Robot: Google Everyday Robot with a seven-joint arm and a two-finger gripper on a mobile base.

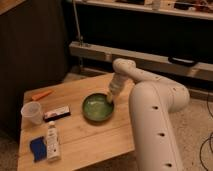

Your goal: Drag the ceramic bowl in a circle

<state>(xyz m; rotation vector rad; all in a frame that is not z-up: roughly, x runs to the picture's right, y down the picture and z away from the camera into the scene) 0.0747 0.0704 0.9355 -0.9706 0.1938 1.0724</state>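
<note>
One tool (110, 99) sits at the end of the white arm (150, 100) with its fingers shut tight. Its tip is down at the right rim of the ceramic bowl (96, 108), and I cannot tell if it pinches the rim. The green bowl sits near the middle of the wooden bench (100, 142); further left are a black bar (56, 114), a clear cup (31, 112) by the left edge, an orange stick (41, 94) near the far left corner, and a white bottle (51, 142) beside a blue thing (37, 148) near the front left corner.
</note>
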